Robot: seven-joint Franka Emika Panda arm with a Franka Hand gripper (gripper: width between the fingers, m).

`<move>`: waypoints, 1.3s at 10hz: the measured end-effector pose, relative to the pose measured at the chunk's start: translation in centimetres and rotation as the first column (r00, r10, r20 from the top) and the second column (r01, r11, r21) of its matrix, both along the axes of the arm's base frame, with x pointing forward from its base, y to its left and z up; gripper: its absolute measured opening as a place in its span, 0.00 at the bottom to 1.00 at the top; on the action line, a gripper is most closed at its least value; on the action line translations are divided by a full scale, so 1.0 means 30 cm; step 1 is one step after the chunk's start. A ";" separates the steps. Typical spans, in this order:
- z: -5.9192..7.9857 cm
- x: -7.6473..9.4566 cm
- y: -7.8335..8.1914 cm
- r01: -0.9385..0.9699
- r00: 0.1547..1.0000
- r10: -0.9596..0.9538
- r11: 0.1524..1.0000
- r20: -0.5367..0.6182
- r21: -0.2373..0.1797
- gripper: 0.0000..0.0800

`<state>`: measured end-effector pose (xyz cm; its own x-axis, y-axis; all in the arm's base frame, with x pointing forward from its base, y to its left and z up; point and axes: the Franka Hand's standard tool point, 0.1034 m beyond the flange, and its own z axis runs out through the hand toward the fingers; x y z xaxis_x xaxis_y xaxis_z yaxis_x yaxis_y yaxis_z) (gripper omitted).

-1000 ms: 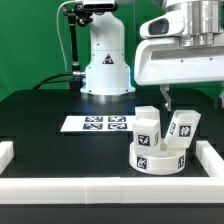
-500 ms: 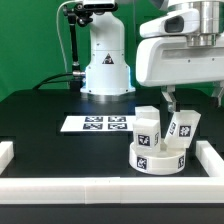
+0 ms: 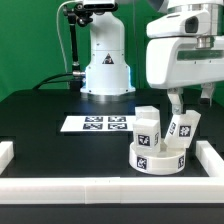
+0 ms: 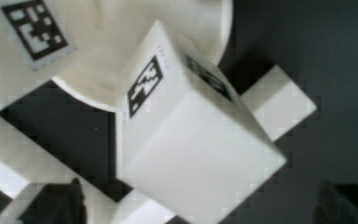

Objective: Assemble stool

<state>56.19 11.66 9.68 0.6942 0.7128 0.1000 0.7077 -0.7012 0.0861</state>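
The white round seat lies on the black table at the exterior view's right. Three blocky white legs stand on it, two upright and one tilted. My gripper hangs just above the tilted leg with its fingers apart. In the wrist view a tagged leg fills the middle, with the seat behind it. My gripper is open. Its dark fingers stand on either side of the leg's near end. I cannot tell if they touch it.
The marker board lies flat in the table's middle, in front of the robot base. Long white rails run along the front and both side edges. Another white piece shows beside the leg in the wrist view.
My gripper has stayed above the tilted leg. The seat and legs have not moved.
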 end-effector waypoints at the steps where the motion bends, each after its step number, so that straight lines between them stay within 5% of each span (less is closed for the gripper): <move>1: 0.000 0.003 0.002 -0.124 0.992 0.124 0.992 0.008 -0.030 0.81; 7: -0.025 -0.003 -0.030 -0.510 0.859 0.509 0.850 -0.042 -0.127 0.81; 12: -0.033 0.003 -0.084 -0.642 0.766 0.638 0.749 -0.083 -0.165 0.81; 13: -0.035 0.003 -0.087 -0.641 0.766 0.637 0.749 -0.084 -0.165 0.70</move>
<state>56.27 9.05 8.63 0.0704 0.9945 -0.0777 0.9883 -0.0589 0.1406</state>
